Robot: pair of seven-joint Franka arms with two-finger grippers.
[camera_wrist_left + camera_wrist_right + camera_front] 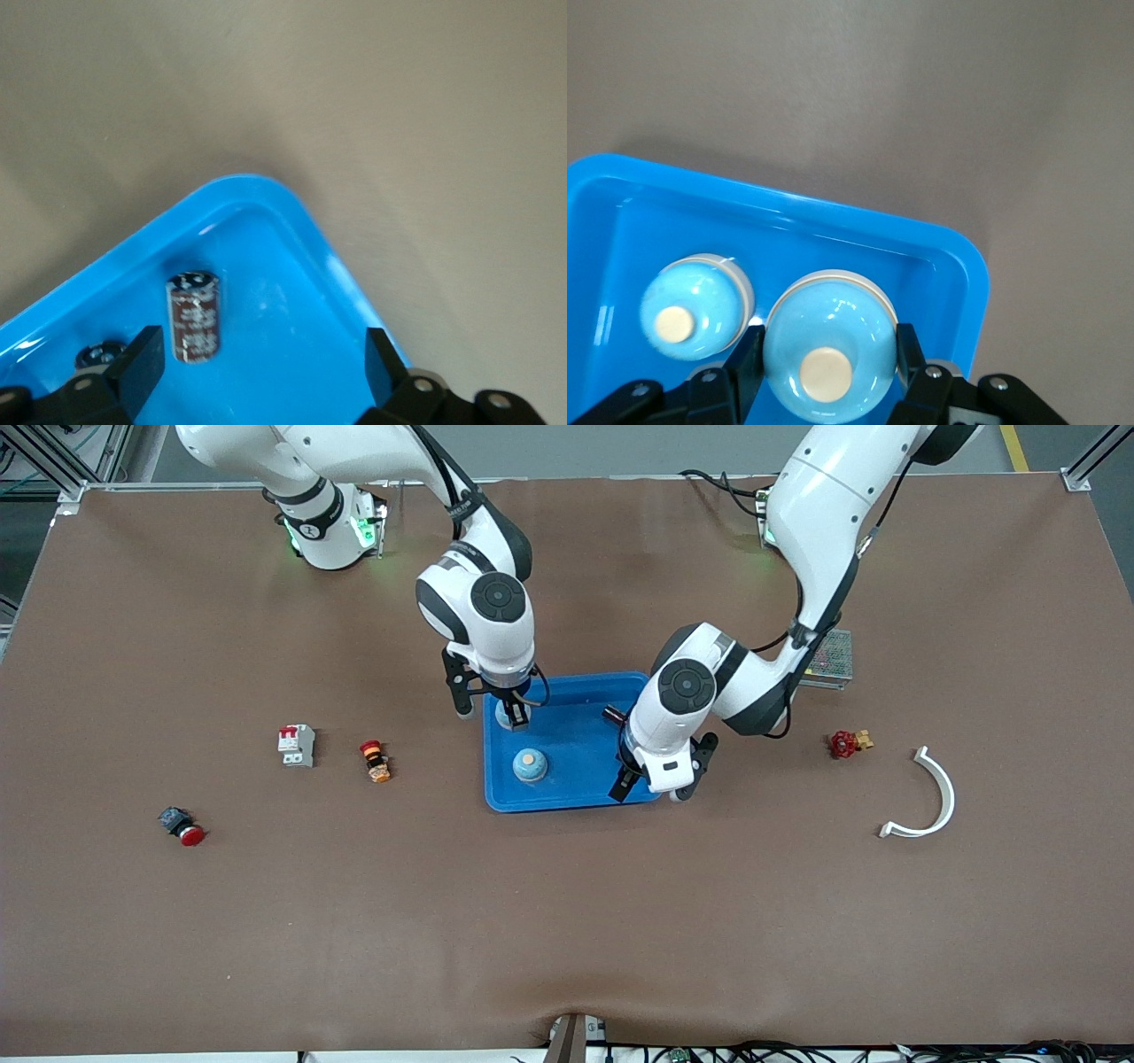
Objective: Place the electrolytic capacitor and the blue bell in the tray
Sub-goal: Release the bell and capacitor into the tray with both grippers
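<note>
The blue tray (576, 746) lies mid-table. My right gripper (499, 707) hangs over its corner toward the right arm's end, shut on a light blue bell (828, 345) with a cream knob. A second blue bell (530, 764) rests in the tray, nearer the front camera, and appears beside the held one (691, 305). My left gripper (261, 363) is open over the tray's other end. The dark brown electrolytic capacitor (195, 316) lies on the tray floor close to one finger (142, 363), touching neither. It appears as a dark cylinder (612, 714) beside the left hand.
Toward the right arm's end lie a white and red breaker (297, 745), an orange and red button (376, 761) and a red push button (182, 825). Toward the left arm's end are a red valve (849, 742), a white curved piece (930, 797) and a metal mesh box (828, 657).
</note>
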